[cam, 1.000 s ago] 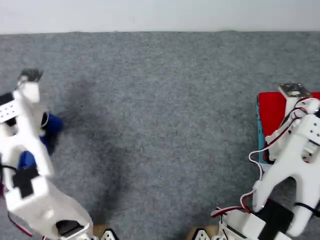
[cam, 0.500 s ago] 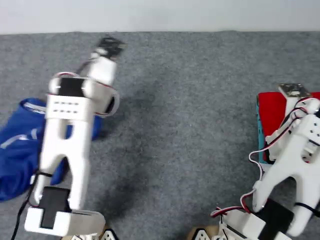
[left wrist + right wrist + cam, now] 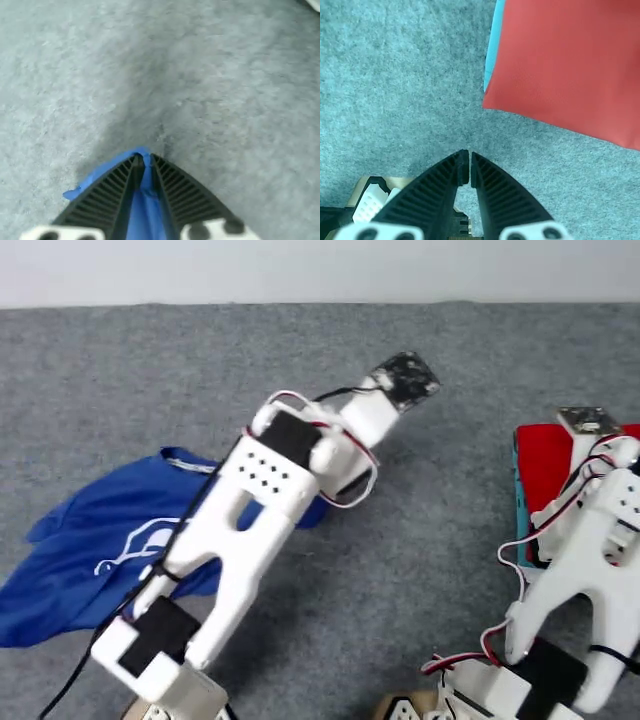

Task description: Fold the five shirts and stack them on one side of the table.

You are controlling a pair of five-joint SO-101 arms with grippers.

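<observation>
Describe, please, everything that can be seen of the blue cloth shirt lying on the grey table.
The blue cloth shirt looks like soft, thin fabric with a white line print on its upper side. It is unfolded and wrinkled, spread over the left part of the grey felt-like table, with one corner drawn out toward the middle. There the left gripper is shut on its edge, and blue cloth shows between the black ribbed fingers. The left arm passes above it.

High view fixed overhead, looking down at a slant on the grey surface (image 3: 450,540) and both arms, each wrist view close behind its own jaws, facing the surface, left shares the blue shirt (image 3: 90,560) with overhead, right the red shirt (image 3: 540,465)
</observation>
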